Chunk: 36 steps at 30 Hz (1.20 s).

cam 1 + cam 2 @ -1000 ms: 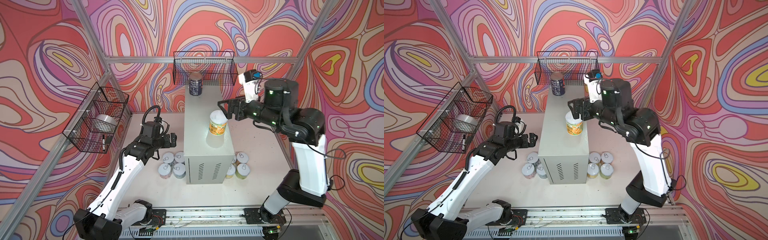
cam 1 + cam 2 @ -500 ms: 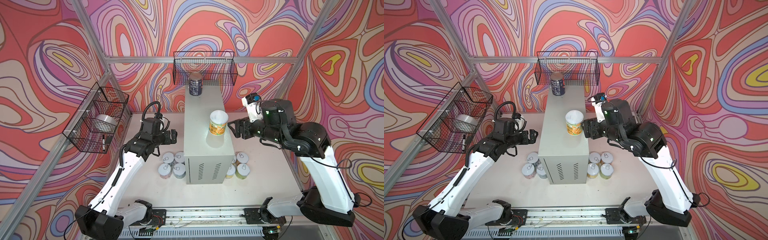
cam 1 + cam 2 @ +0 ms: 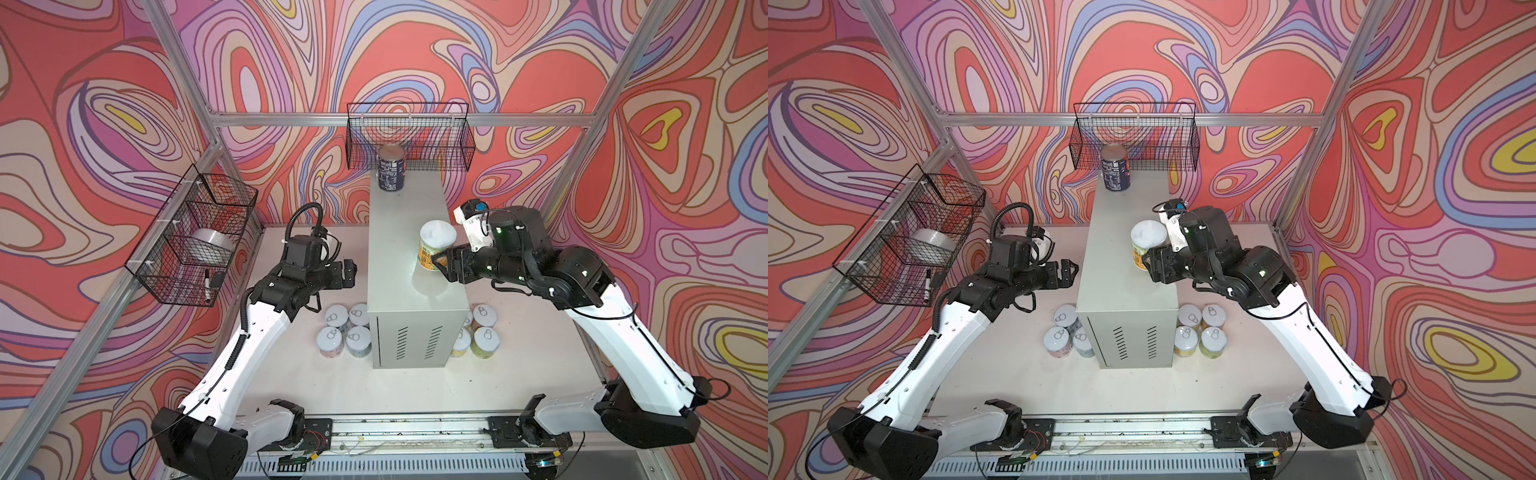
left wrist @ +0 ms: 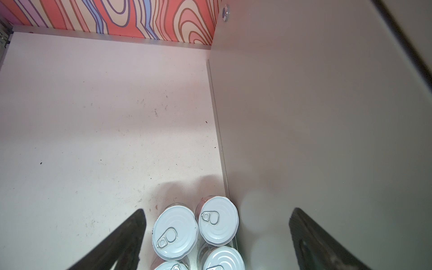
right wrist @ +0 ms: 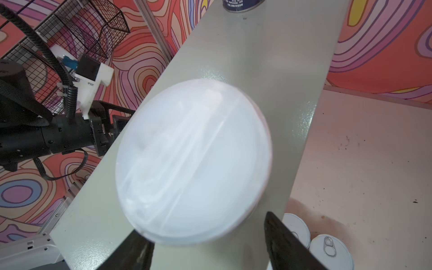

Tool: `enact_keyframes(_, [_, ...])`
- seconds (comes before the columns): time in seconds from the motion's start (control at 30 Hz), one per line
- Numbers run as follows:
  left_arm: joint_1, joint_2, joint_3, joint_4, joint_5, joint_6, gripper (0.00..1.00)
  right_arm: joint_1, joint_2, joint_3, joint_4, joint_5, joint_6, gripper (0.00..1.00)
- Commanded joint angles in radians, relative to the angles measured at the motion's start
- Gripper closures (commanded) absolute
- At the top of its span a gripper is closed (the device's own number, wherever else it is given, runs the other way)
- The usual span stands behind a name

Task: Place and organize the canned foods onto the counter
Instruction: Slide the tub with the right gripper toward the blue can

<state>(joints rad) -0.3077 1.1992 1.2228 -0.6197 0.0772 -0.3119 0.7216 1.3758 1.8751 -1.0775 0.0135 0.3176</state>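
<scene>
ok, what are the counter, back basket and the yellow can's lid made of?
Counter: likely painted sheet metal, light grey gloss; it reflects light and has punched vent slits. Back basket: thin black wire mesh, probably coated steel. Yellow can's lid: milky, translucent, so probably a plastic overcap; the tins on the table show bare metal pull-tab tops.

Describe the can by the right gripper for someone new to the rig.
Find the tall grey counter in the middle of the table. Two cans stand on its top; take the yellow-orange labelled can with the pale lid, midway along, not the navy can at the far end.
</scene>
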Motion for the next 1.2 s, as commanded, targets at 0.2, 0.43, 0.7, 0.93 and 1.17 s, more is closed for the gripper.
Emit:
enact_keyframes(0.2, [0.004, 0.017, -0.01, 0.022, 0.03, -0.013, 0.05, 0.005, 0.102, 0.086, 0.069, 0.026, 0.013, 0.42])
enact_keyframes(0.43, [0.005, 0.021, -0.015, 0.023, 0.03, -0.013, 0.05, 0.005, 0.17, 0.125, 0.12, 0.175, -0.02, 0.39])
enact_keyframes(0.7, [0.005, 0.023, -0.029, 0.046, 0.067, -0.027, 0.07, 0.004, 0.284, 0.213, 0.184, 0.298, -0.094, 0.38])
enact_keyframes(0.93, [0.004, 0.024, -0.03, 0.035, 0.078, -0.018, 0.06, -0.028, 0.39, 0.328, 0.184, 0.352, -0.124, 0.35])
enact_keyframes(1.17, [0.004, 0.014, -0.029, 0.031, 0.058, -0.012, 0.06, -0.088, 0.473, 0.358, 0.221, 0.358, -0.117, 0.35])
